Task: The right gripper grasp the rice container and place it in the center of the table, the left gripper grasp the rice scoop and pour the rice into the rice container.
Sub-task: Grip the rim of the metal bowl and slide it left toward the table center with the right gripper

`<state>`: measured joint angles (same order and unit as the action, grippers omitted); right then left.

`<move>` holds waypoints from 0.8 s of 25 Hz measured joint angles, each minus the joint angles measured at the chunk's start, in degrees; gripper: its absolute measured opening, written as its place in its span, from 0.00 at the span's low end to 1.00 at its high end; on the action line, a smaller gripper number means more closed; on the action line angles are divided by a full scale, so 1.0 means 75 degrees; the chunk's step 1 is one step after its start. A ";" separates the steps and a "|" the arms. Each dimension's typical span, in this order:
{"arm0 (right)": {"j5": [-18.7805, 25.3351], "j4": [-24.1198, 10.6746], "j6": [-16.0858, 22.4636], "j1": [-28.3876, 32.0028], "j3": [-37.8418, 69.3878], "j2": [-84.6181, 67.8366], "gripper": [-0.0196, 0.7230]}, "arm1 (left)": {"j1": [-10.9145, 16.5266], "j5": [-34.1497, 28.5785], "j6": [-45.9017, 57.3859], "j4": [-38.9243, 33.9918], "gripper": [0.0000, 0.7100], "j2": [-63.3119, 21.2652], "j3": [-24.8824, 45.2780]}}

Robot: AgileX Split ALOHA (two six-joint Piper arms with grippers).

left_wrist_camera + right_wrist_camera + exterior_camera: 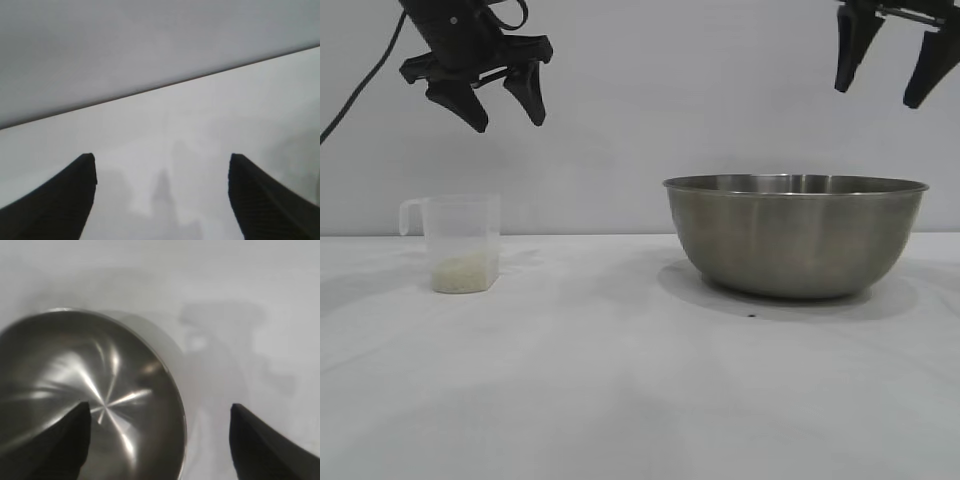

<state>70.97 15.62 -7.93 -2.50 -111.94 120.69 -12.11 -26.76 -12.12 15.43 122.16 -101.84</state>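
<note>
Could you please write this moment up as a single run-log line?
right gripper: open, above rice container | left gripper: open, above rice scoop | rice: in scoop | container empty

A plain pale grey wall (pixel 720 100) fills the background behind the tabletop. 1 tiny dark speck (pixel 752 316) lies on the white surface, at the near edge of a soft shadow (pixel 900 296).

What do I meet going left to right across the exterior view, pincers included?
rice scoop holding rice, with the open left pincer just above its right side → rice container → open right pincer above the container's right part.
</note>
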 joint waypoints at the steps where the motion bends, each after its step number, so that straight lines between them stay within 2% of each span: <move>1: 0.0000 -0.0016 0.0000 0.0000 0.0187 0.0000 0.73 | 0.0000 0.0000 0.0000 0.0000 0.68 0.0000 0.0000; 7: 0.0000 -0.0202 -0.0050 0.0000 0.1038 0.0014 0.73 | 0.0000 -0.0016 0.0000 0.0000 0.68 0.0000 0.0000; 17: -0.0061 -0.0146 -0.0080 0.0000 0.1074 0.0617 0.73 | 0.0000 -0.0016 0.0000 -0.0014 0.68 0.0000 0.0000; 18: -0.0061 -0.0128 -0.0092 0.0000 0.1074 0.0688 0.65 | 0.0000 -0.0016 0.0000 -0.0014 0.68 0.0000 0.0000; 20: -0.0076 -0.0076 -0.0114 0.0000 0.1074 0.0777 0.65 | 0.0000 -0.0016 0.0000 -0.0024 0.68 0.0000 0.0000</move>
<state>70.40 15.05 -8.78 -2.50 -103.89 126.52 -12.11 -26.88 -12.12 15.25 122.16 -101.84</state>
